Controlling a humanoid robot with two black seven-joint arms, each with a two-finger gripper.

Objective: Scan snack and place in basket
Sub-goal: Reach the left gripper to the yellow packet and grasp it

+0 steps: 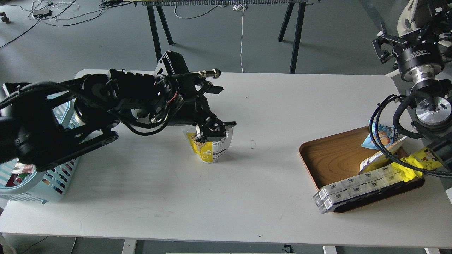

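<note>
Snack (pixel 211 150) stands upright mid-desk (pixel 247 197), untouched by any neighbouring item. Left gripper (pixel 212 131) sits at its top edge; jaws are wide open and not yet around the seal. Risk: a pinch on the thin top could tip or crumple the pouch. Basket (pixel 53 180) lies well left, largely hidden by the arm.
</note>
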